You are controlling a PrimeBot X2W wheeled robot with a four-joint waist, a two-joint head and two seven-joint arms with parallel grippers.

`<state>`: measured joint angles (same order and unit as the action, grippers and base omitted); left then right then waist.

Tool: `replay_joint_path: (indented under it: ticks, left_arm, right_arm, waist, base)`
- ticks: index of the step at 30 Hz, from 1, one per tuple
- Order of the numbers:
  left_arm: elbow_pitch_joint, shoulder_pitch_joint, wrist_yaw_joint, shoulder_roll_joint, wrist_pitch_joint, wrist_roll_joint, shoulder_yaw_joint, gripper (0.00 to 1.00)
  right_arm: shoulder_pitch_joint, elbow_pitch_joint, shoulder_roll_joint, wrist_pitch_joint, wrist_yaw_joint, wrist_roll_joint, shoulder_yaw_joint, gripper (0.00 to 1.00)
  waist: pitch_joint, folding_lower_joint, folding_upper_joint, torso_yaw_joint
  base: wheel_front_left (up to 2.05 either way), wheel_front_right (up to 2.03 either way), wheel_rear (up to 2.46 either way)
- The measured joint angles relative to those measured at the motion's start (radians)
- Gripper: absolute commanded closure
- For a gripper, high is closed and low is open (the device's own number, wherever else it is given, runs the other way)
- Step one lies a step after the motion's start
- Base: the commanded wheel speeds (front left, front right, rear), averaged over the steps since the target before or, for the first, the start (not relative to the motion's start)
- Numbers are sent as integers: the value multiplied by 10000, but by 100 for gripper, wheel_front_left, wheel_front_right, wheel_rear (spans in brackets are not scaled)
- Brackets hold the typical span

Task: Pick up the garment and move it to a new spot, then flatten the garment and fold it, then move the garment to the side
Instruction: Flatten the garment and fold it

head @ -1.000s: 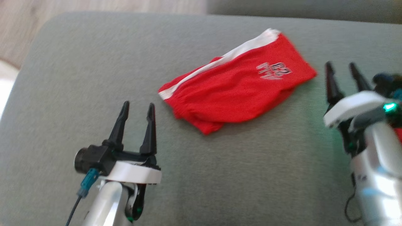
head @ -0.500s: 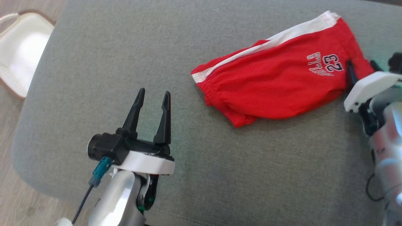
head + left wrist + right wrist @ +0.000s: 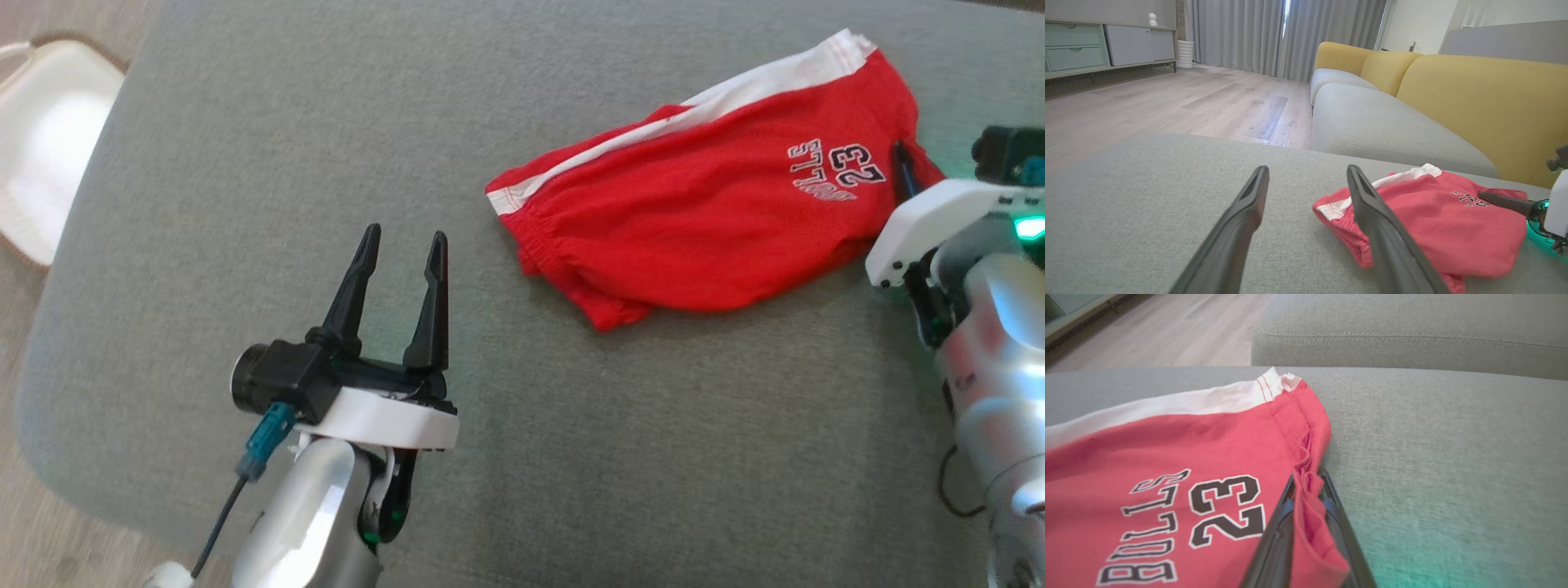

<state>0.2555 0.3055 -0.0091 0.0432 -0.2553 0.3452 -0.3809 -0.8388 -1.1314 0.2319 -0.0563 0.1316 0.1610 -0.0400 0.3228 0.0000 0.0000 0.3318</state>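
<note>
**A:** Where is the garment (image 3: 702, 220) sitting?

**B:** On the grey cushion (image 3: 245, 163), lying crumpled with its white side stripe (image 3: 735, 90) uppermost. One stitched edge of it runs up between the jaws of the right gripper (image 3: 1306, 477).

**A:** So are those jaws closed on it?

**B:** Yes, they are pressed together with a ridge of red cloth pinched between them. In the right wrist view the fabric bunches along the two dark fingers (image 3: 1274, 543) right up to their tips.

**A:** What lies on either side of those jaws?

**B:** To their left is the rest of the garment, with the "BULLS 23" print (image 3: 1208, 506) just beside them. To their right is bare cushion with a green glow on it. Beyond the tips the cushion ends, and then comes the grey seat of a sofa (image 3: 1474, 94) with a yellow back.

**A:** And the left gripper (image 3: 406, 234)?

**B:** Its jaws are spread wide with nothing between them, and it hovers over open cushion.

**A:** Where is the garment from there?

**B:** Ahead of those jaws and off to their right, and not touching them. The gathered end with the white stripe's tip is the part nearest the right-hand finger. Straight beyond the left jaws there is cushion, then wooden floor (image 3: 1167, 98).
</note>
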Motion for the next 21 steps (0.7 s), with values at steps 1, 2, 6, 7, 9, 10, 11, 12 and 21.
replay_joint_path:
  ticks: [1, 2, 6, 7, 9, 10, 11, 12, 21]
  left_arm:
    - [8, 0, 0, 0, 0, 0, 10, 0]
    - [19, -3, 0, 0, 0, 0, 19, 0]
    - [81, -54, -8, 0, 0, -4, 167, 0]
    - [102, -69, -8, 0, 0, -8, 217, 0]
    - [121, -118, -12, 0, 0, -21, 280, 0]
    - [119, -181, -12, 0, 0, -29, 305, 0]
    - [128, -388, -13, 0, 0, -79, 351, 0]
    - [136, -501, -13, 0, 0, -123, 391, 0]
    - [157, -908, -182, 4, 0, -286, 619, 0]
  right_arm:
    - [35, -23, -8, -136, 0, 92, -63, 100]
    - [91, -33, -21, -280, 0, 230, -111, 100]
    - [388, 65, -102, -846, 0, 821, -244, 100]
    - [507, 128, -111, -936, 0, 965, -272, 100]
    - [807, 288, -127, -1097, 0, 1289, -297, 100]
    - [976, 378, -127, -1166, 0, 1438, -290, 100]
    - [1317, 539, -119, -1302, 0, 1676, -221, 100]
    - [1490, 610, -113, -1337, 0, 1751, -161, 100]
    - [2408, 683, 205, -1641, 0, 1639, 1641, 100]
  waist:
    - [-50, 0, 0, -58]
    - [-108, 0, 0, -121]
    - [-399, 0, 0, -412]
    - [-490, 0, 0, -489]
    - [-683, -1, 0, -657]
    - [-781, -1, 0, -745]
    - [-975, -1, 0, -939]
    - [-1073, -2, 0, -1040]
    - [-1747, -2, 0, -1832]
  base:
    - [0, 0, 0]
    - [0, 0, 0]
    - [0, 0, 0]
    - [0, 0, 0]
    - [0, 0, 0]
    - [0, 0, 0]
    - [0, 0, 0]
    - [0, 0, 0]
    - [0, 0, 0]
